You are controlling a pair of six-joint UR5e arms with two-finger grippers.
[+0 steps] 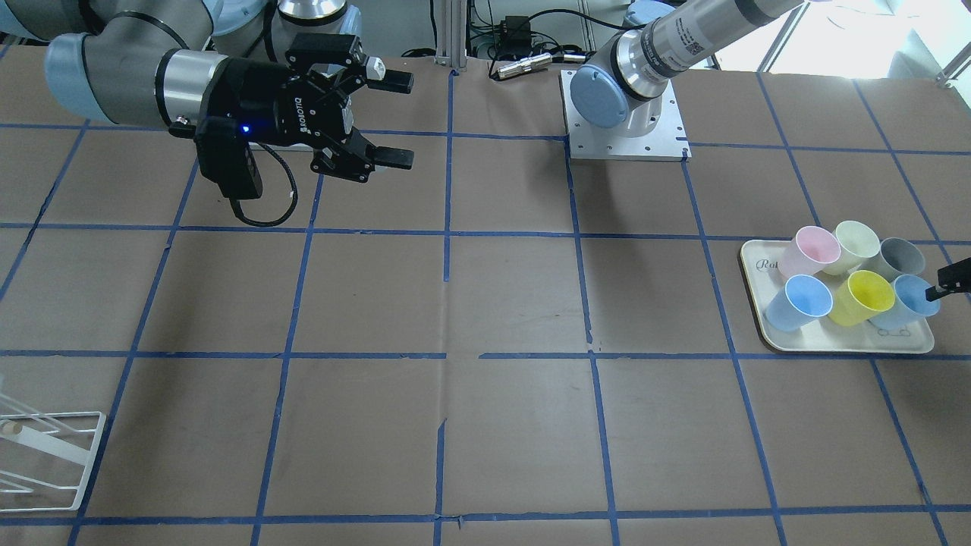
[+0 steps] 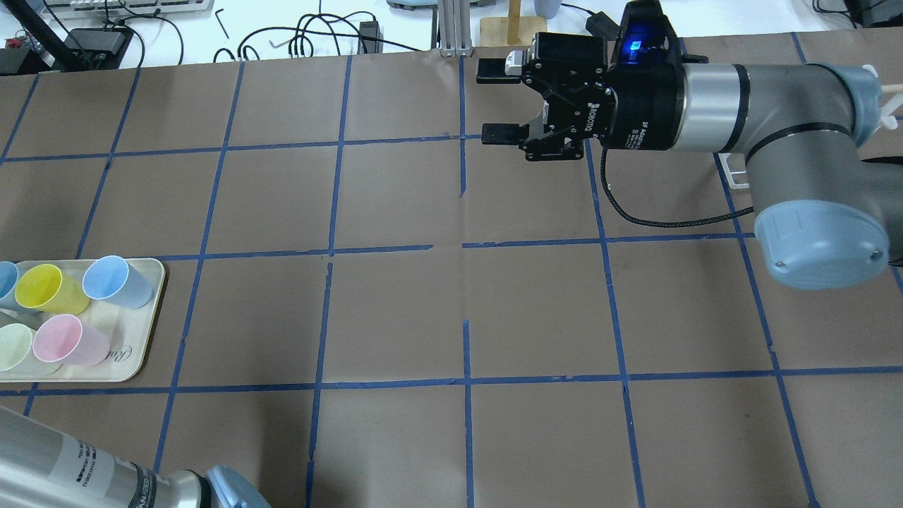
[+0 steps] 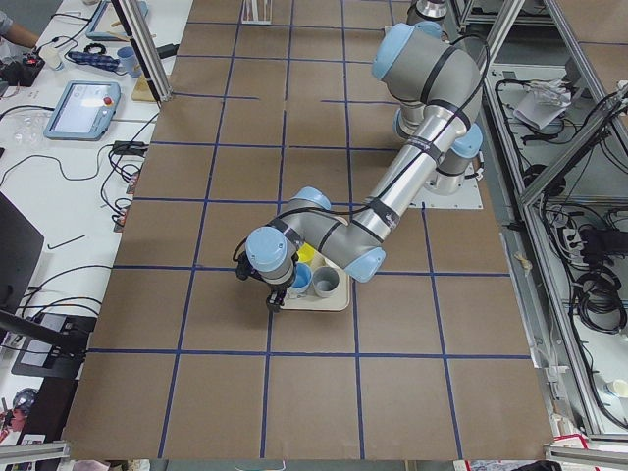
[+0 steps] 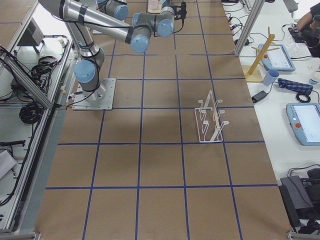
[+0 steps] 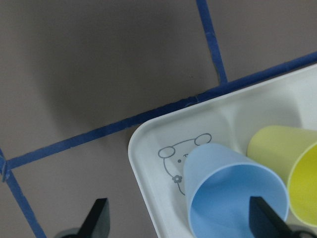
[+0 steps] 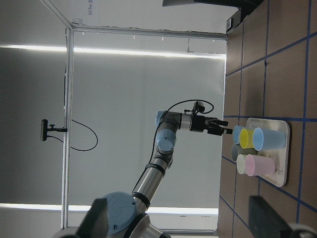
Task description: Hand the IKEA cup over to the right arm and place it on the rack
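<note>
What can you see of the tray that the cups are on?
The tray is cream-white, plastic-looking, rectangular with rounded corners and a low raised rim. A line-drawn bear face is printed in one corner, cursive lettering in another. It lies flat on the brown paper-covered table, on the robot's left side. Six cups stand upright on it in two rows. The left end effector hovers open above the bear corner and a blue cup.
</note>
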